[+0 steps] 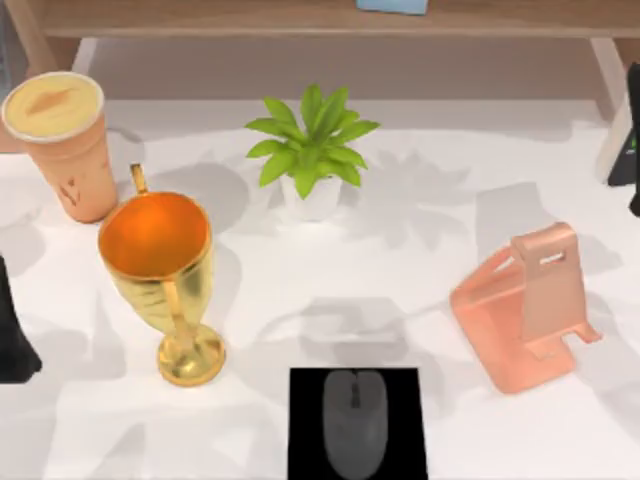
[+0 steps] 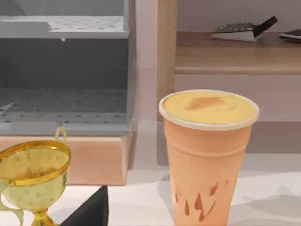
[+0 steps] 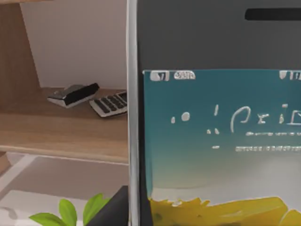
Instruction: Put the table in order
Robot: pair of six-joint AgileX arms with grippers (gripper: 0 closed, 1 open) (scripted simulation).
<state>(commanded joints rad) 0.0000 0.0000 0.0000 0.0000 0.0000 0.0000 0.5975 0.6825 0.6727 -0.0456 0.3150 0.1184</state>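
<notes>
Across the white table we log cup, gold trophy, plant, pink phone stand and mouse on its mat, all unsorted; a phone looms before our right wrist, pincer states undeterminable.

You have one cup, one gold trophy, one plant, one mouse, one phone stand, one phone.

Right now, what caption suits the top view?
Trophy cup, drink, plant, mouse and stand on table.
</notes>
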